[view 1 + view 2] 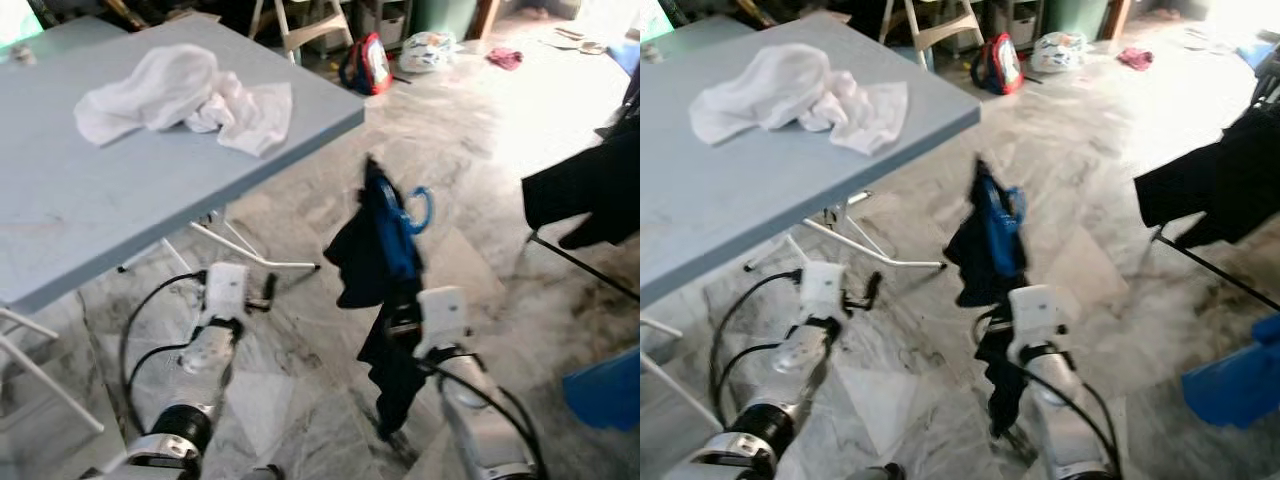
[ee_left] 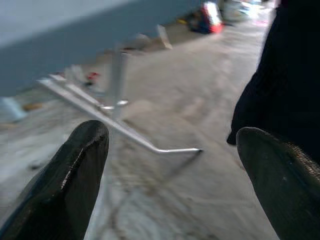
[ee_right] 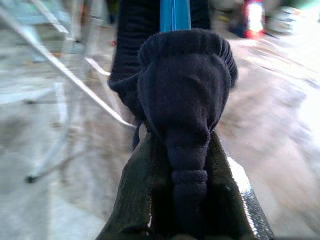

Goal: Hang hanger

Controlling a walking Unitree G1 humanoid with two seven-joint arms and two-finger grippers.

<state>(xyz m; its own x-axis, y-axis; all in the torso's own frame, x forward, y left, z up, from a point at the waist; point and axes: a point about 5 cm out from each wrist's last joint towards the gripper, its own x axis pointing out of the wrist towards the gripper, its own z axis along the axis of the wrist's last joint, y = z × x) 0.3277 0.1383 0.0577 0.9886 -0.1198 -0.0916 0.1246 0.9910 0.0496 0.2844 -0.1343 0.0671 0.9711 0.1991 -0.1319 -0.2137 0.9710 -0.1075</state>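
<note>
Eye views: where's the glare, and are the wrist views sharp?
Both eye views: floor blown out at upper right, near the dark garments on a rack. Right wrist view: dark knit garment on the blue plastic hanger sharp, background blurred. Left wrist view: soft throughout, white metal table legs smeared.

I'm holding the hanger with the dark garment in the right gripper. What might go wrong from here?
The right gripper pinches bunched dark garment, not plainly the blue hanger, so the hanger might slip or swing. The fabric's low end hangs well above the floor but could snag. The left gripper is open and idle, giving no support.
</note>
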